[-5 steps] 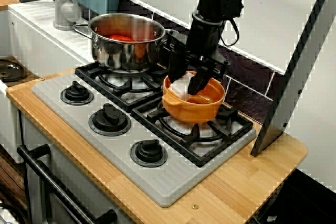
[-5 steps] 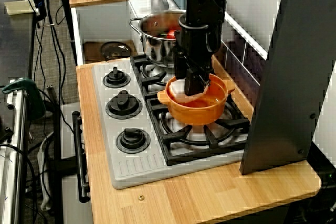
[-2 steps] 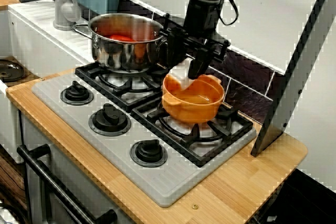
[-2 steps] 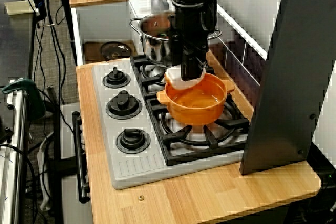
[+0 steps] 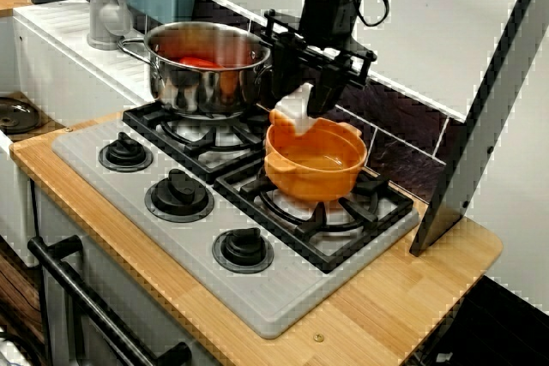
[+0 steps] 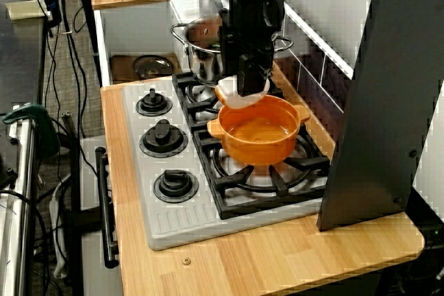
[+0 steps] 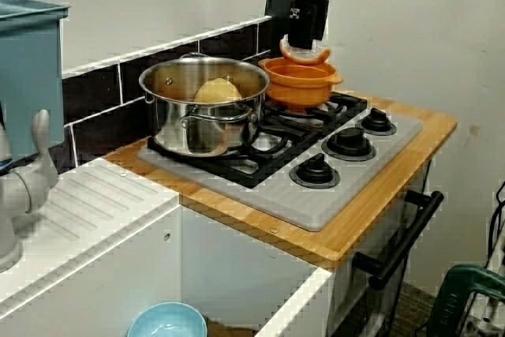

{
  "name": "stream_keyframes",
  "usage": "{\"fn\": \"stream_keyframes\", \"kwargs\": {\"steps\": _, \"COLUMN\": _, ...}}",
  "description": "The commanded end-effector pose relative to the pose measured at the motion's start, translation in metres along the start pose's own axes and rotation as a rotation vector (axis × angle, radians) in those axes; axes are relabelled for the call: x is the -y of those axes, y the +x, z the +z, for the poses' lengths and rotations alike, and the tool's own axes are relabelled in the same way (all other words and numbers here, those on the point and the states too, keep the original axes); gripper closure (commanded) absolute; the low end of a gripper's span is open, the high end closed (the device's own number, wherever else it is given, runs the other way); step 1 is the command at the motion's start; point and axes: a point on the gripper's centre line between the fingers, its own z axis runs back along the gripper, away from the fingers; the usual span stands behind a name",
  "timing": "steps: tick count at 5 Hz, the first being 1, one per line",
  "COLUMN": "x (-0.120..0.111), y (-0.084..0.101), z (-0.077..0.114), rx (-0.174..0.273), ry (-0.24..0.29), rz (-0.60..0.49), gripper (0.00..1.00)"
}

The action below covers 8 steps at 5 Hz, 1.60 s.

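Fingers point(image 5: 328, 92) pinched on a small white-and-orange piece point(image 5: 295, 115), hanging in the air just above the back rim of the orange pot point(image 5: 313, 184); seen from the sink side, piece point(image 7: 304, 54) apart from that rim, touching nothing but the pads; orange pot on the burner grate at the far end of the grey hob point(image 5: 283, 306), glossy inside and holding nothing else as far as can be told; steel pot point(image 5: 202, 87) just beside it on the neighbouring burner, something red point(image 5: 199, 62) lying within; three black knobs point(image 5: 178, 195) in a row along the hob's front edge; wooden worktop point(image 5: 390, 297) beneath, dark tiles point(image 5: 403, 130) behind, a slanted grey panel point(image 5: 480, 126) leaning at the end. Judged from the knob side, only the upper part of the piece gripped, so best handled with a firm, even squeeze and no loosening in mid-air; wrist upright, no tilt, to avoid a slip from the pads; straight up first, well clear of the rim and ear handles, before any sideways travel; slow past the steel pot's wall and handle, both near the fingers.
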Motion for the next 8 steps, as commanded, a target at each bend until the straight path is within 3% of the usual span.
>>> {"fn": "stream_keyframes", "kwargs": {"steps": 1, "x": -0.022, "y": -0.004, "z": 0.056, "rx": 0.128, "ry": -0.056, "rz": 0.039, "gripper": 1.00}}
{"fn": "stream_keyframes", "kwargs": {"steps": 6, "x": -0.075, "y": -0.008, "z": 0.075, "rx": 0.173, "ry": -0.020, "rz": 0.136, "gripper": 1.00}}
{"fn": "stream_keyframes", "kwargs": {"steps": 8, "x": -0.098, "y": -0.008, "z": 0.073, "rx": 0.185, "ry": -0.010, "rz": 0.173, "gripper": 1.00}}
